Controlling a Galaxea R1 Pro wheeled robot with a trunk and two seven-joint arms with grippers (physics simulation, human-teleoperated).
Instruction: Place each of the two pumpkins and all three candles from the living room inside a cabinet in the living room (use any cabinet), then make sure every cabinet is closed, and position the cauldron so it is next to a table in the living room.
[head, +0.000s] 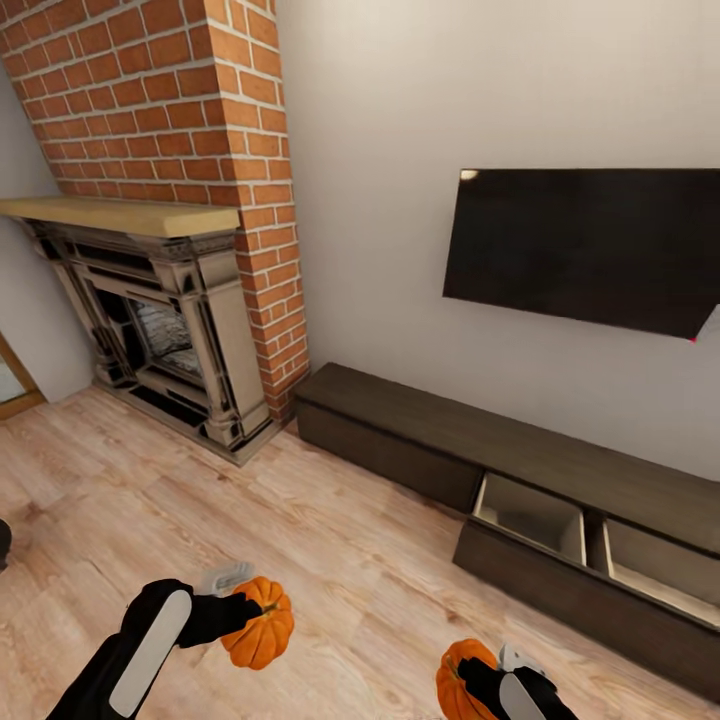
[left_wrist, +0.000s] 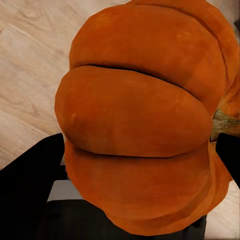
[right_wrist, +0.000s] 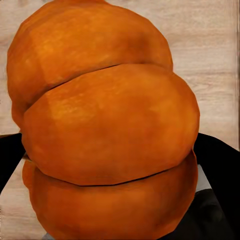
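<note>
Left gripper (head: 243, 608), on a black-and-white arm reaching forward low over the light wood plank floor (head: 150, 490), is clamped around a bright orange ribbed pumpkin (head: 262, 622). Right gripper (head: 490, 680) grips a second orange pumpkin (head: 456, 676) nearer the long dark-brown wood cabinet (head: 440, 430), whose drawer (head: 530, 515) stands open beyond, pale inside.

Light wood plank floor (head: 380, 560) is carrying the brick fireplace (head: 170, 330) standing at ten o'clock and the long dark cabinet (head: 420, 440) sitting along the wall toward three o'clock, one drawer (head: 600, 560) hanging open.
</note>
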